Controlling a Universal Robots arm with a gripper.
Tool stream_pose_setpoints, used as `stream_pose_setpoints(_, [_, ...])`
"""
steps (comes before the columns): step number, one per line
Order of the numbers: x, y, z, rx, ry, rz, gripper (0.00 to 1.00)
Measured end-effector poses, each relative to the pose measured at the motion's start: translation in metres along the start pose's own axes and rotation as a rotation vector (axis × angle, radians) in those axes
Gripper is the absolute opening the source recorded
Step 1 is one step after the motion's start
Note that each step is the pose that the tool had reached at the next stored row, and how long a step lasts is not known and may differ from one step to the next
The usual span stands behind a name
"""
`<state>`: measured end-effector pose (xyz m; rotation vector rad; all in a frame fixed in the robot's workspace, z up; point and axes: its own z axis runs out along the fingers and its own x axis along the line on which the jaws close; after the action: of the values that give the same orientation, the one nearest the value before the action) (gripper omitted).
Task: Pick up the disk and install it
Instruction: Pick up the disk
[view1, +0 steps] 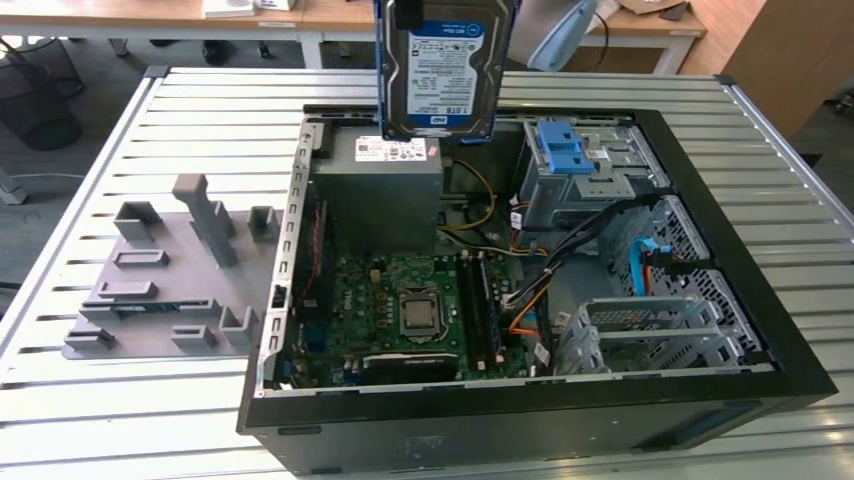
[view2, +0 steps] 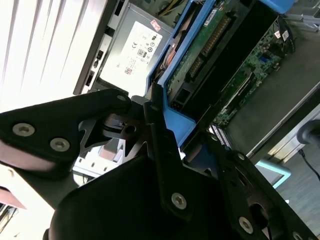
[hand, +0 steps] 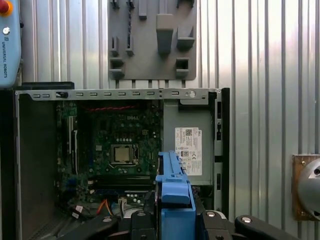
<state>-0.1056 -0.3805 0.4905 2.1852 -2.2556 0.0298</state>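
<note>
Exterior view entry: the disk (view1: 441, 65) is hanging upright above the power-supply box (view1: 380, 195) of the open computer case (view1: 534, 405), the pincer (hand: 174, 220) clamping its blue rails; steadying it square and clear of the cables (view1: 594, 235) is likely mattering most.

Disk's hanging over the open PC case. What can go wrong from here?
1. The silver hard disk with blue plastic rails hangs upright over the grey metal power-supply box; lowered straight, it would likely strike it.
2. Loose black cables cross the case beside the grey metal drive cage with blue latch; they may snag it.
3. The gripper seems to clamp it by one end; a knock could tilt it.
</note>
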Motion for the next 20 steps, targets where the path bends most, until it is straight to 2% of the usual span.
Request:
stream_pose_setpoints(4, [0.0003,-0.011,0.0002,-0.0001,0.0,0.0,0.36])
stream_pose_setpoints(7, [0.0016,-0.0152,0.0002,-0.0001,0.0,0.0,0.36])
stream_pose_setpoints(12, [0.008,-0.0176,0.0003,-0.0002,0.0,0.002,0.36])
stream_pose_setpoints(20, [0.0223,-0.0184,0.0006,-0.0002,0.0001,0.009,0.36])
